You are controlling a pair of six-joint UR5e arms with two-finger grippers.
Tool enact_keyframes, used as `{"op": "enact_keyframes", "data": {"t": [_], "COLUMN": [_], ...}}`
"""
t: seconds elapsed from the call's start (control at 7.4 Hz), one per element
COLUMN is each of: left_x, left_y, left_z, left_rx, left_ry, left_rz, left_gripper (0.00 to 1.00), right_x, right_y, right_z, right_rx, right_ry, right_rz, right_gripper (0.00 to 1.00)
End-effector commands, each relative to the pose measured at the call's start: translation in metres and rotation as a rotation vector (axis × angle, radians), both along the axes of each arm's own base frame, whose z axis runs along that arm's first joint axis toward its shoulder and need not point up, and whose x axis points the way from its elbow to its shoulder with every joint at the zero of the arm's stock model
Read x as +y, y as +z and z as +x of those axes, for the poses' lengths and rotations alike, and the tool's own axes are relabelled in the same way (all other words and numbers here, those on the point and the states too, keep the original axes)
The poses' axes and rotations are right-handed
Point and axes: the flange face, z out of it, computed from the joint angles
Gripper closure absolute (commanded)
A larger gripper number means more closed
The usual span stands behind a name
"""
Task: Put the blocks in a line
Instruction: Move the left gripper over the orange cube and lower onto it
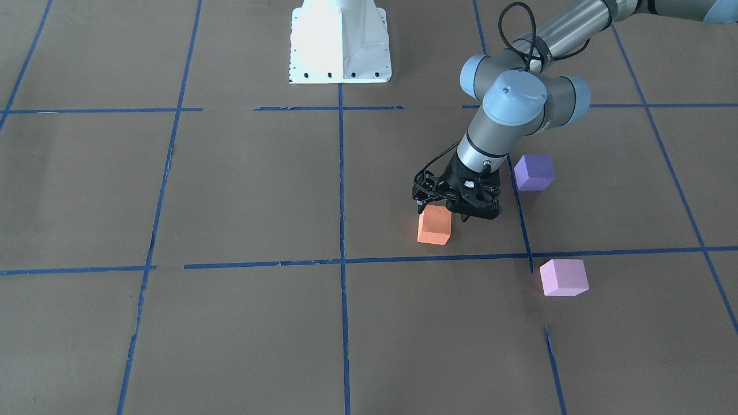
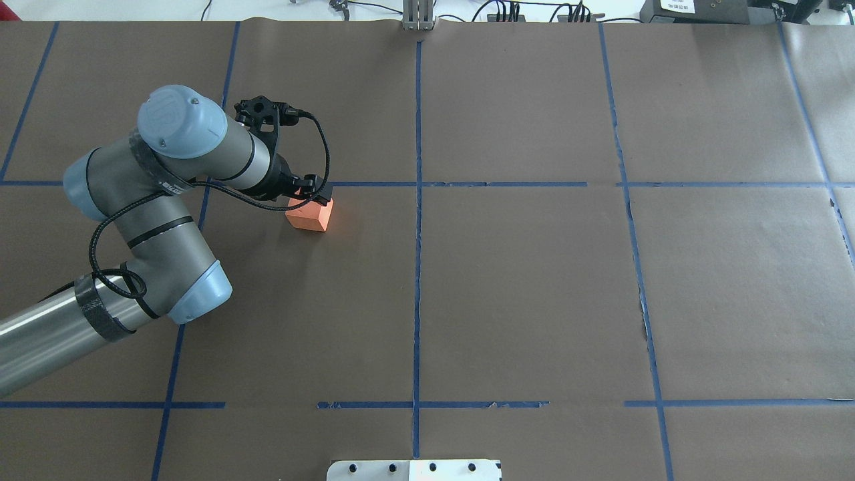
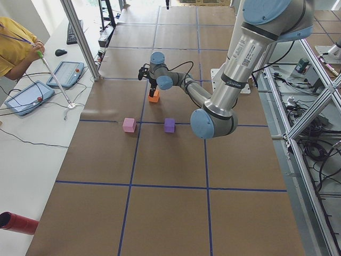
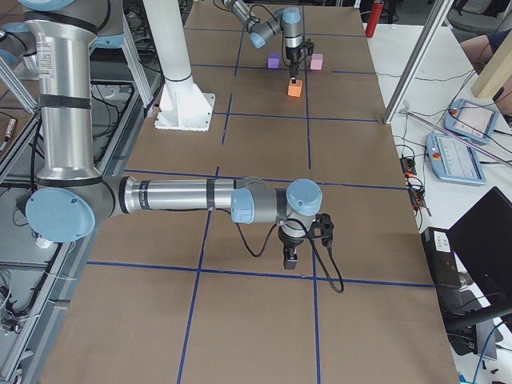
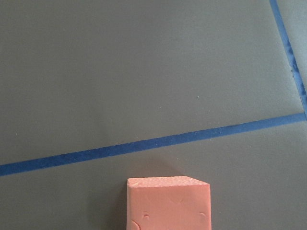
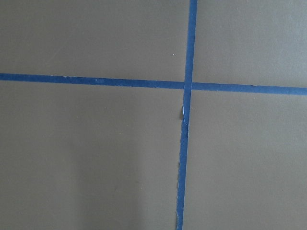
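Note:
The orange block rests on the brown table, just on the robot's side of a blue tape line; it also shows in the overhead view and at the bottom of the left wrist view. My left gripper stands a little above it and slightly off-centre, its jaws apart. The dark purple block lies to the gripper's right in the front view, and the pale pink block lies nearer the operators' side. My right gripper shows only in the exterior right view, low over bare table; I cannot tell whether it is open or shut.
The white robot base stands at the table's robot side. Blue tape lines split the brown paper into squares. In the overhead view my left arm hides the purple and pink blocks. An operator sits at a side desk.

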Motion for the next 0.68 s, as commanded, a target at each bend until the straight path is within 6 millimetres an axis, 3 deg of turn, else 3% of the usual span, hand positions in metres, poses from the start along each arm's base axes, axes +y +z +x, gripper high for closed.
{"op": "enact_keyframes", "data": {"t": [0.0, 0.54], "left_x": [0.002, -0.002], "left_y": [-0.005, -0.014], "left_z": [0.008, 0.020], "left_rx": [-0.025, -0.119], "left_ry": [-0.018, -0.013], "left_rz": [0.003, 0.079], "left_gripper": [0.00, 0.00], "right_x": [0.000, 0.000], "right_y": [0.000, 0.000], "right_z": [0.000, 0.000], "right_rx": [0.000, 0.000], "right_ry": [0.000, 0.000], "right_rz": [-0.001, -0.001], "right_gripper": [0.00, 0.00]}}
